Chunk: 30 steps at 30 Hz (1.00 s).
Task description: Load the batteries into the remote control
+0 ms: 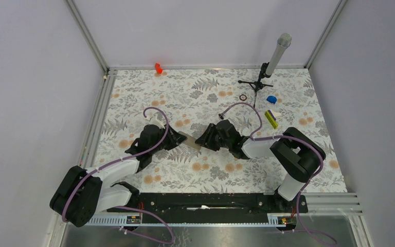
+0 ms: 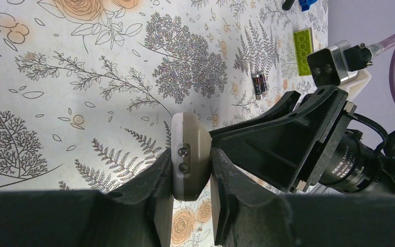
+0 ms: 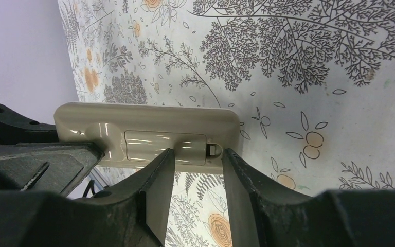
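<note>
The white remote control (image 1: 190,140) hangs above the cloth between both grippers. My left gripper (image 1: 177,138) is shut on one end of it; in the left wrist view (image 2: 191,157) the remote (image 2: 190,144) shows end-on, clamped between the fingers. My right gripper (image 1: 205,140) is open. In the right wrist view (image 3: 198,154) its fingertips rest against the remote's back (image 3: 149,131), on the closed battery cover beside the latch (image 3: 213,149), with nothing between them. The two batteries (image 2: 259,84) lie side by side on the cloth beyond the right gripper.
A yellow-green bar (image 1: 271,119) lies right of the grippers and also shows in the left wrist view (image 2: 303,43). Behind it are a small dark ring (image 1: 243,96), a blue piece (image 1: 271,99) and a microphone stand (image 1: 267,69). An orange piece (image 1: 158,67) sits by the back wall.
</note>
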Available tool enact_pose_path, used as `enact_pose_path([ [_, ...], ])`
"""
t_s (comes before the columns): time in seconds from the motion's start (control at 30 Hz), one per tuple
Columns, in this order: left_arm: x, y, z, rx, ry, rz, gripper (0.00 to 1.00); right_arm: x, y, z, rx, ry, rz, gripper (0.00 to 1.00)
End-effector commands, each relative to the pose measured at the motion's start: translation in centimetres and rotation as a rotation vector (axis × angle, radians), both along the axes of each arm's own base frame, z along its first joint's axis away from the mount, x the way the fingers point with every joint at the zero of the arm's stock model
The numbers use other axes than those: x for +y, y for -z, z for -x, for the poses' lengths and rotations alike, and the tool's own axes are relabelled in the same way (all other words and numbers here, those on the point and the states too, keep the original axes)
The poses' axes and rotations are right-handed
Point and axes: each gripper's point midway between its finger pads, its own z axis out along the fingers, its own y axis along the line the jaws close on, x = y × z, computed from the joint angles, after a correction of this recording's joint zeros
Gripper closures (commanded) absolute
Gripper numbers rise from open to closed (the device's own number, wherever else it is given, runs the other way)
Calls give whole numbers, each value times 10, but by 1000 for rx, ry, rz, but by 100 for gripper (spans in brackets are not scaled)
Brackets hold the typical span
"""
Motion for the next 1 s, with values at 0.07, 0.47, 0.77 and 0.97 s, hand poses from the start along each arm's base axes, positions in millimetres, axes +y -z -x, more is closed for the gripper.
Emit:
enact_pose_path([
  [0.07, 14, 34, 14, 85, 5, -115, 100, 11, -13, -13, -83, -22, -36, 53],
  [0.47, 12, 38, 15, 100, 17, -114, 100, 14, -19, -16, -125, -48, -41, 67],
  [0.77, 12, 38, 16, 102, 22, -114, 100, 14, -8, -11, -99, -57, -40, 62],
  [0.97, -9, 32, 37, 193, 143, -24, 100, 29, -24, 11, -162, -226, -150, 55],
])
